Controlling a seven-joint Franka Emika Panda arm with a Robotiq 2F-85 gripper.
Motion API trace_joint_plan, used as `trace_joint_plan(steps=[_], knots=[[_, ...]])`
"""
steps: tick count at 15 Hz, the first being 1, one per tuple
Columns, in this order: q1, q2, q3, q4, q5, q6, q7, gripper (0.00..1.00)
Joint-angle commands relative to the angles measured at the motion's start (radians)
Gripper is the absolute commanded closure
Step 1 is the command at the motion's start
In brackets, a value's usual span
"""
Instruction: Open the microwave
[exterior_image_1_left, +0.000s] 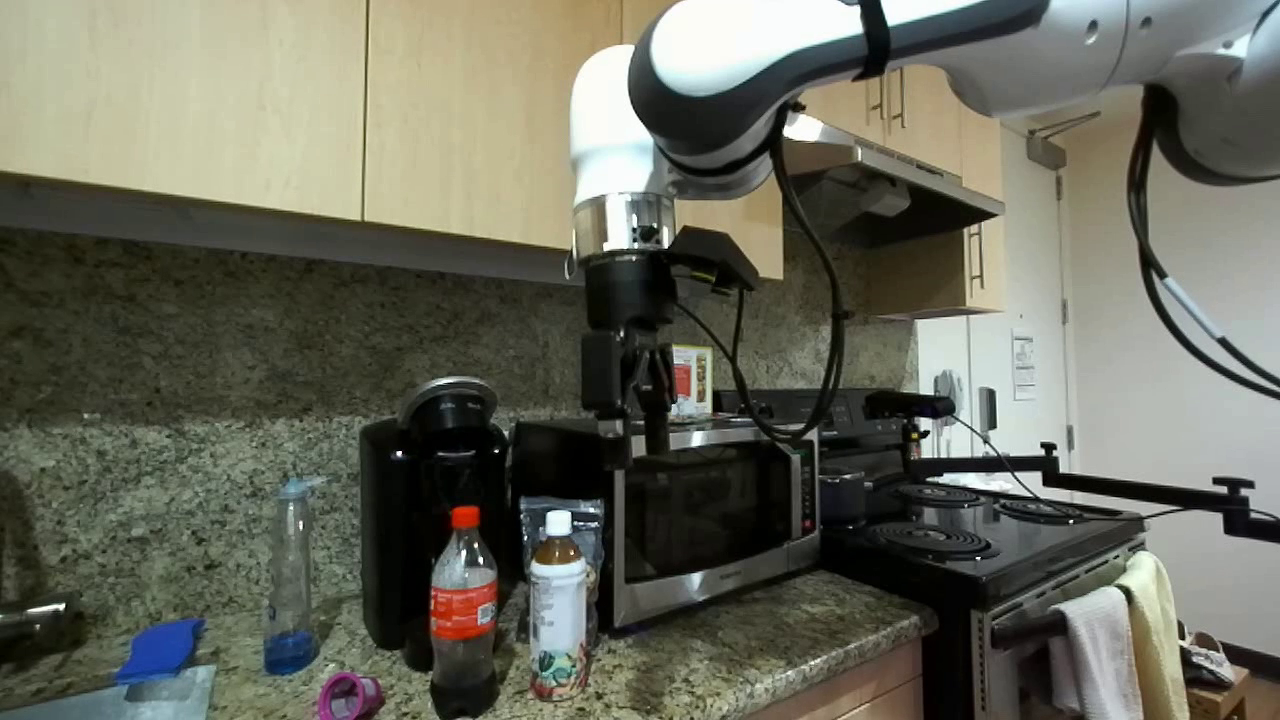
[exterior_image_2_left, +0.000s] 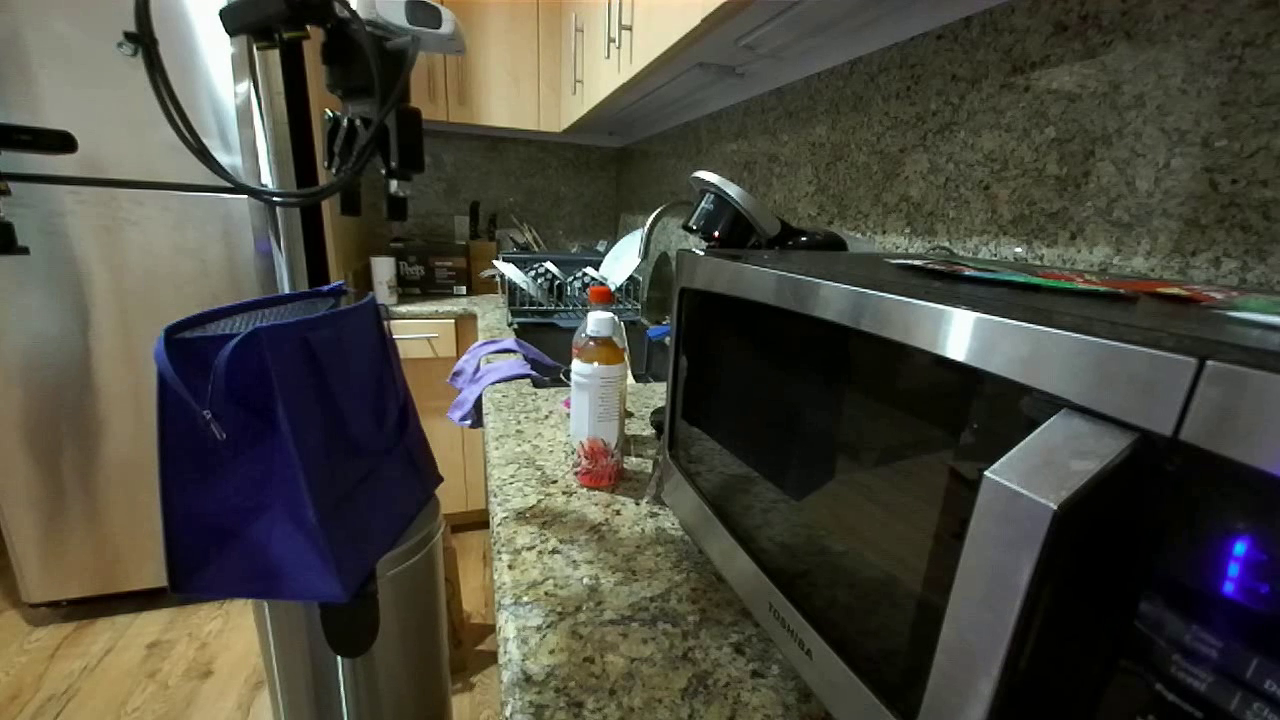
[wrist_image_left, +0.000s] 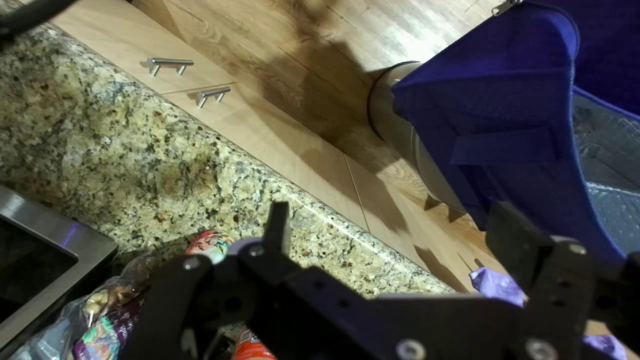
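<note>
Speckled granite counter (exterior_image_2_left: 570, 600) bears the closed microwave (exterior_image_1_left: 710, 510), while the hand (wrist_image_left: 393, 227) (spread wide) hangs apart from it.

In an exterior view the microwave (exterior_image_2_left: 880, 470) runs off the right and bottom edges, and its blue display (exterior_image_2_left: 1240, 570) is too blurred for me to read. There the white-labelled bottle (exterior_image_2_left: 598, 400) hides most of the soda bottle (exterior_image_2_left: 601, 295). In an exterior view, the arm (exterior_image_1_left: 920, 40) is cut off at the top and right, and print on the posted sheet (exterior_image_1_left: 1022, 365) is too small to read. In my wrist view the out-of-focus pincer (wrist_image_left: 392, 232) hides part of the table (wrist_image_left: 190, 175), and the right edge crops the blue bag (wrist_image_left: 500, 125).
</note>
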Motion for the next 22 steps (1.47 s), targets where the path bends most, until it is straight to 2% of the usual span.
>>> trace_joint_plan(steps=[1,5,7,10,16,22], knots=[[-0.009,0.001,0.01,0.004,0.0,-0.004,0.0,0.0],[-0.015,0.047,0.004,0.049,0.008,0.014,0.06,0.0],[-0.025,0.063,-0.008,0.069,-0.017,0.057,0.145,0.0],[-0.052,0.079,-0.043,0.103,0.005,0.089,0.233,0.0],[-0.125,0.046,-0.124,0.135,-0.01,0.068,0.386,0.0],[-0.215,-0.024,-0.211,0.096,-0.045,0.064,0.548,0.0]])
